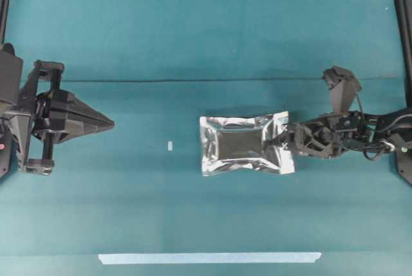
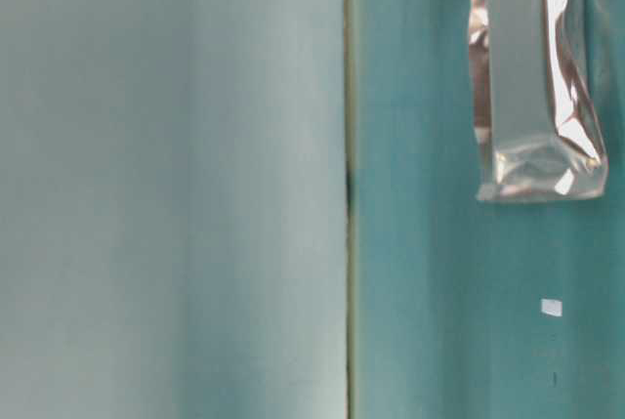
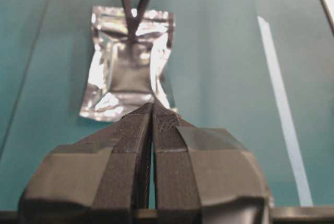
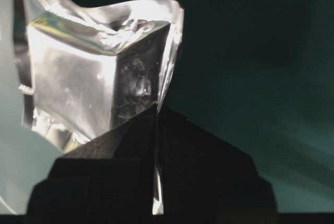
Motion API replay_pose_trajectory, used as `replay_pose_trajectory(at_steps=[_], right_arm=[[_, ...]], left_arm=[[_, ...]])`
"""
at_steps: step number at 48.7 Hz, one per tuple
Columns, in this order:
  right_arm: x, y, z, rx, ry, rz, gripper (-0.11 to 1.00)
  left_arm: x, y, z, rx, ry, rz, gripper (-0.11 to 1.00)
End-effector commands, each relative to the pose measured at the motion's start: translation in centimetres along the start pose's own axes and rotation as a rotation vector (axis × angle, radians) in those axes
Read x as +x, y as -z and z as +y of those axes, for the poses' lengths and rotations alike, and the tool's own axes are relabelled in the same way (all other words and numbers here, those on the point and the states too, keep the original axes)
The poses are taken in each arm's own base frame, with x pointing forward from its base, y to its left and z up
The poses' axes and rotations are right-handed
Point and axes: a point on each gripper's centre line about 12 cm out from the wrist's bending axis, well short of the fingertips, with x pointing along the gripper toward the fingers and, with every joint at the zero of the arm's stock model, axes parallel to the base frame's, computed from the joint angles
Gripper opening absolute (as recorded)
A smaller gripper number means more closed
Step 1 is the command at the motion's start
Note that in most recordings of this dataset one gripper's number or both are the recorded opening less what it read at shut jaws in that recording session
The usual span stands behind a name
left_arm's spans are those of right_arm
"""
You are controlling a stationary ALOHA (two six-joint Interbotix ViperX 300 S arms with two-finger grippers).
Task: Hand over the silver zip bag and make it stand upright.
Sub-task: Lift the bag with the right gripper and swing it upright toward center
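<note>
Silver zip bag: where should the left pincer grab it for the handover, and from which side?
Take the silver zip bag by its free flat sealed edge facing the left pincer, coming in level across the table. The right pincer is shut on the opposite edge, and the puffy dark centre looks harder to pinch.

A teal table [image 1: 193, 31] carries the silver zip bag [image 1: 244, 145], a white scrap [image 1: 170, 145] and a tape strip [image 1: 209, 258]

The silver zip bag [image 1: 246, 145] lies on the desk [image 1: 193, 44]; taking it as landmark in the overhead view, the right end effector [image 1: 283, 139] meets its right edge, the scrap [image 1: 170, 145] lies left, the left end effector [image 1: 109, 122] farther left, the tape strip [image 1: 209, 258] below
</note>
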Motion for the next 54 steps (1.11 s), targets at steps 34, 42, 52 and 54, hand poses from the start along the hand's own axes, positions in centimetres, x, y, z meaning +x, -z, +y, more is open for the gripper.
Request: replay_pose_trajectory(at_steps=[34,42,52,54], right_arm=[[-5.0,-2.9,12.8,-0.527,0.026,0.236,0.01],[-6.6,-3.3,15.6,-0.628,0.079,0.296,0.01],[-7.0,-3.6,17.5,-0.761,0.179,0.364,0.01],[-6.9,-3.6,17.9,-0.805,0.192,0.390,0.01]], left_arm=[[0.0,-0.7,0.8,-0.051,-0.032,-0.029,0.55],[0.3,-0.1,0.9,-0.050,-0.036,-0.006,0.95],[1.0,0.4,1.0,-0.062,-0.039,0.018,0.93],[1.1,0.4,1.0,-0.060,-0.039,0.018,0.93]])
